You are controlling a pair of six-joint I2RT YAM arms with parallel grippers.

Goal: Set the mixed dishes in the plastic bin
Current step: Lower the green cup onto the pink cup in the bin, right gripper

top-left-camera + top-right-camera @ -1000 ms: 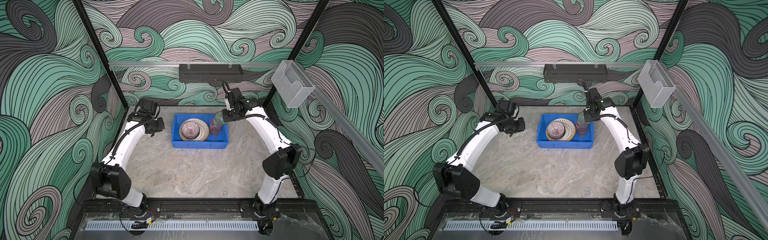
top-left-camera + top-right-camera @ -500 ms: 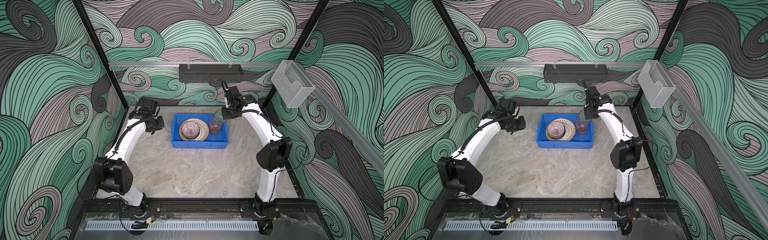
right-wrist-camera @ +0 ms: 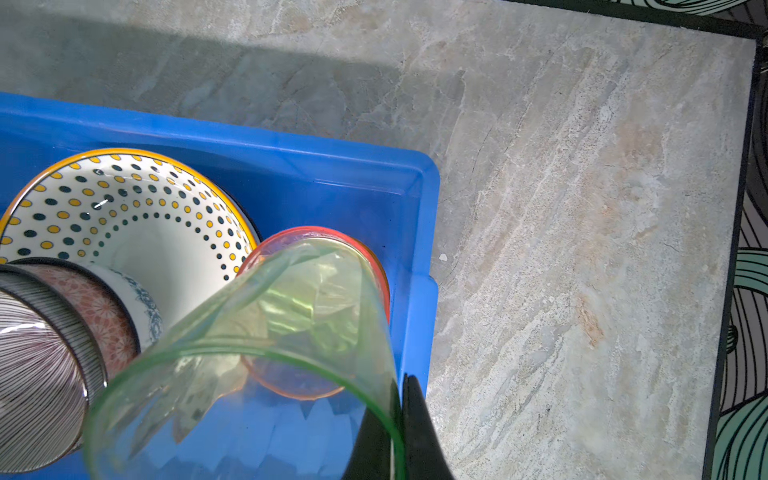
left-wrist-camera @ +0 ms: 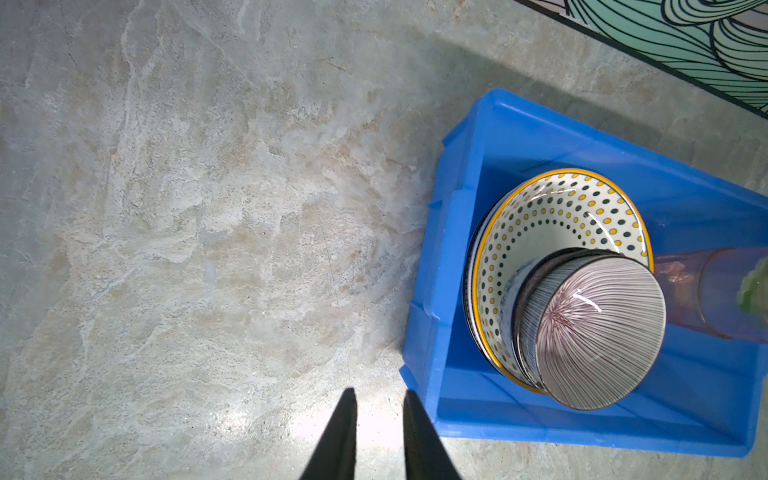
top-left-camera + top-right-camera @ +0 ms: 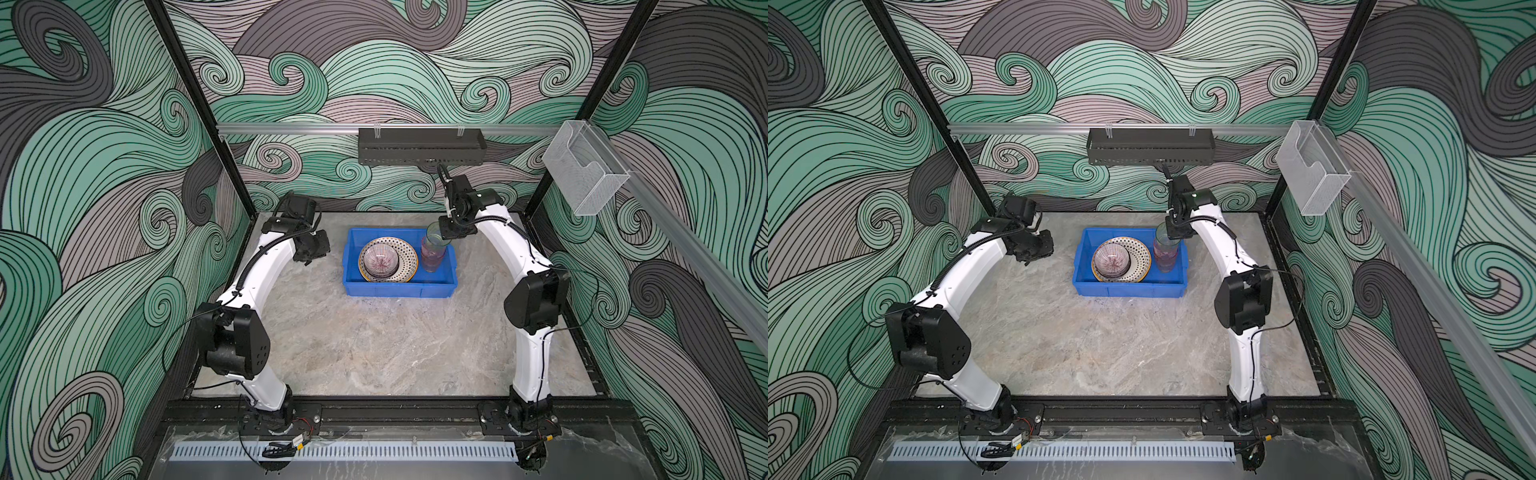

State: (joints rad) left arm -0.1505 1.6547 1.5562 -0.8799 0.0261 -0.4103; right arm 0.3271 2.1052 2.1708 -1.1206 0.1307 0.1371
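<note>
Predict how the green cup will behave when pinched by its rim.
Probably light: the right hand holds the green cup by one rim pinch. Likely slippery and apt to swing, being smooth, glossy plastic. Tall and narrow, it may tip unless nested in the orange-rimmed cup below.

Bare tabletop [image 5: 374,340] around blue bin [image 5: 399,289], dish stack [image 5: 405,255] and cups [image 5: 432,253] inside.

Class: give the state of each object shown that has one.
Bin: on the table, loaded.
Dotted plate: flat in bin.
Striped bowl: upright, stacked above the plate.
Pink cup: upright in bin.
Green cup: gripped at its rim, over the pink cup.
Right tool: shut on the green cup.
Left tool: slightly open, empty.
</note>
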